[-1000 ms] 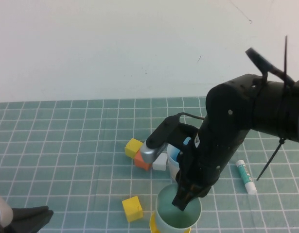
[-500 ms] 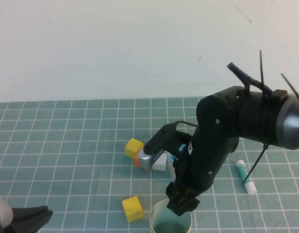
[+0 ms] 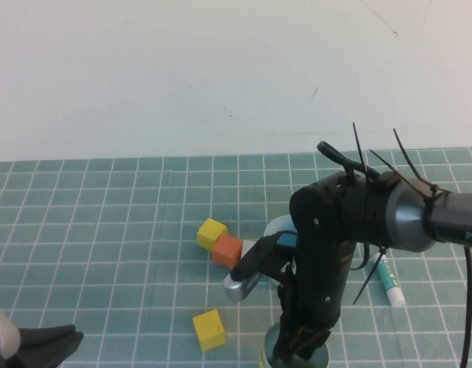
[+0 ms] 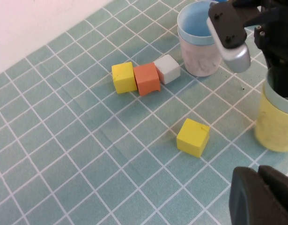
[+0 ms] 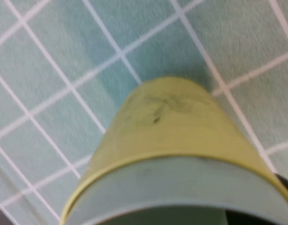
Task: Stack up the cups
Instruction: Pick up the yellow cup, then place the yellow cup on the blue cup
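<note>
Reaching down at the near edge of the table, the right gripper (image 3: 297, 349) sits right in the mouth of the sage green cup (image 4: 278, 96), which is nested upright in the yellow cup (image 4: 275, 124). Whether its fingers grip the rim, I cannot tell. Just behind that arm stands the light blue cup (image 4: 196, 21) inside the pale pink cup (image 4: 200, 58), also upright, so that pair lies straight beyond the gripper, and the right arm is far nearer. The left gripper (image 4: 263, 197) stays closed and empty, parked at the near left.
</note>
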